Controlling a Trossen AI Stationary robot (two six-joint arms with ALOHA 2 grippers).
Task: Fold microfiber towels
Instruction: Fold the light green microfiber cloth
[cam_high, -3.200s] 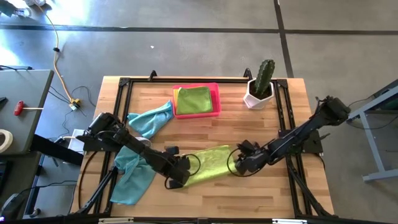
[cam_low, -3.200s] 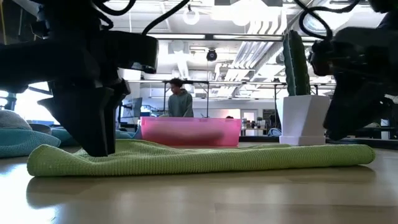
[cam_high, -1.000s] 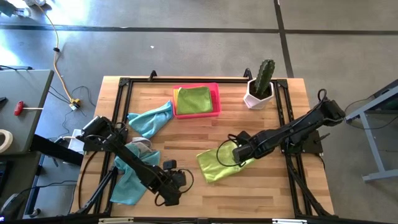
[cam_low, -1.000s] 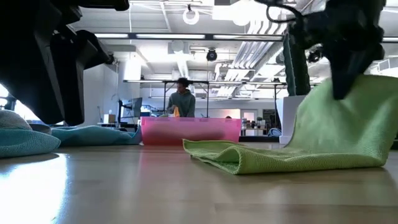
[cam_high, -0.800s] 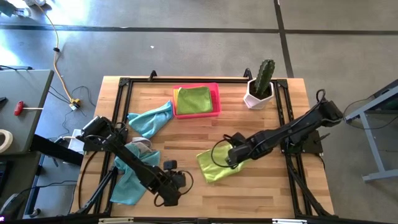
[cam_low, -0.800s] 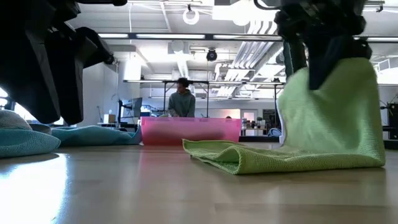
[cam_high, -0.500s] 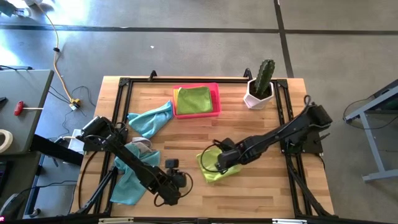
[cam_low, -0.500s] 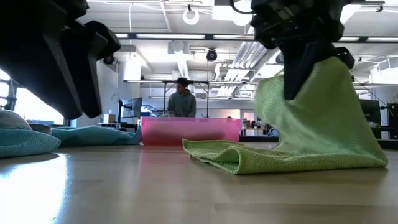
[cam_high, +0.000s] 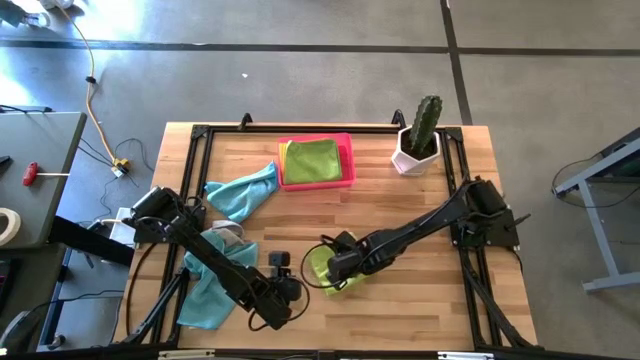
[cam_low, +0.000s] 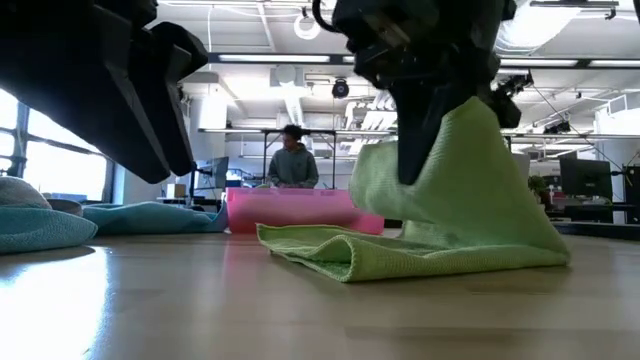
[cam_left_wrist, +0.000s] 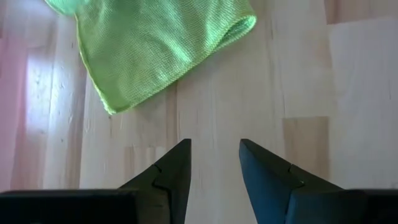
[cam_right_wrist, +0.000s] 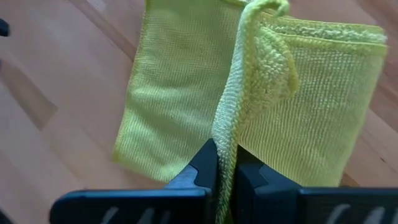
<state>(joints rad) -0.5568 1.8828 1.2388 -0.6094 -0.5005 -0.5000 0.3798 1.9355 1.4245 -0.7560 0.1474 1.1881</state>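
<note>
The right tool (cam_right_wrist: 227, 167) is pressed together on an edge of the lime green towel (cam_high: 322, 268), pinching a thin ridge of the cloth between its two dark fingers (cam_right_wrist: 202, 165). In the low view the held edge is lifted off the worktop (cam_high: 420, 215), and the cloth drapes down from the tool (cam_low: 425, 120) onto the part that lies flat, already doubled over itself. The right arm (cam_high: 430, 225) reaches from the right side of the worktop in a long, low diagonal toward the front middle, with its tool (cam_high: 337, 268) over the towel.

The left tool (cam_left_wrist: 214, 165) is spread, its fingers (cam_left_wrist: 171, 171) standing apart with bare wood between them, holding nothing. It hangs just above the worktop, close beside the lime green towel (cam_left_wrist: 155, 43) but not touching it. The left arm (cam_high: 210, 265) stretches from the left edge toward the front middle, its tool (cam_high: 285, 290) ending just left of the towel.

A teal-blue towel (cam_high: 245, 192) lies crumpled left of the pink tray (cam_high: 347, 160), and another teal-blue towel (cam_high: 212, 290) lies under the left arm near the front left corner. The tray at the back holds a folded green towel (cam_high: 312, 160). A potted cactus (cam_high: 420, 135) stands at the back right. In the low view a person (cam_low: 292, 160) stands in the room beyond the worktop.
</note>
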